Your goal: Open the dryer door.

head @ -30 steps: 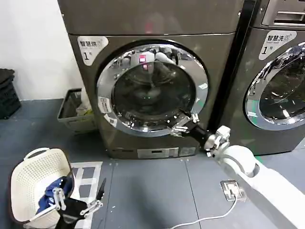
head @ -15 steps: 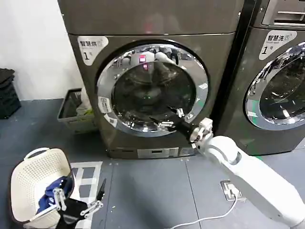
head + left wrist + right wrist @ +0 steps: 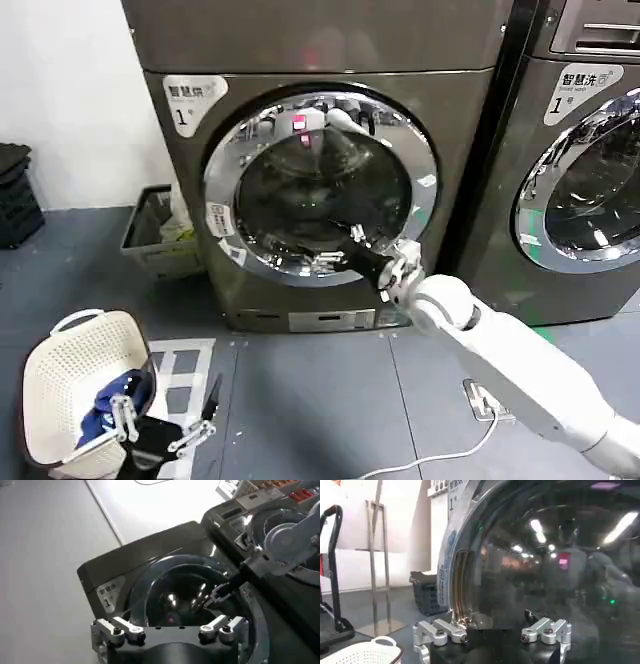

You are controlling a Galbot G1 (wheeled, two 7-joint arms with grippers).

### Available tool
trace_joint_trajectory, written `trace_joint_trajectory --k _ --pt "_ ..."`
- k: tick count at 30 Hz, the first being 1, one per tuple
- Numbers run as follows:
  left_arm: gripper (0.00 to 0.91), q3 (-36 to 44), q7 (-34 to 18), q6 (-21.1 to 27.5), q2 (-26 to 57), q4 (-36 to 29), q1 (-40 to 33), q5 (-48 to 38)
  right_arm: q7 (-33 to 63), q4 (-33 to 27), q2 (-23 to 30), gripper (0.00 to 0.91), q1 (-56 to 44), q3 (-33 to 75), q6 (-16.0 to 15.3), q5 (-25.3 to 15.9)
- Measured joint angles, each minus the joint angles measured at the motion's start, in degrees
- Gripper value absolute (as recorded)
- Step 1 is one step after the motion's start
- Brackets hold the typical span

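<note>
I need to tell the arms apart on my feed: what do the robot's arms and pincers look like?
The right arm is smooth glossy white with rounded segments, then a silver metal wrist and a black neck to the right pincer with slim silver-and-black fingers. The left pincer has a black body and silver jointed fingers with screw heads.

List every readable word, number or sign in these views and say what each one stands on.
"智慧烘" over "1": white label on the front panel of the machine whose dryer door the right gripper has reached.
"智慧洗" over "1": white label on the neighbouring machine.
Small stickers on the dryer door's chrome rim, and the plate below it: too small to read.
</note>
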Motion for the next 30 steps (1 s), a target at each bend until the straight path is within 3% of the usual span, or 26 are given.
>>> trace_joint_trajectory --k 30 --pt "0.907 -0.4 0.0 0.0 0.0 0.1 -0.2 -0.3 -2.4 -8.7 7.5 0.907 8.7 -6.3 0.1 -0.1"
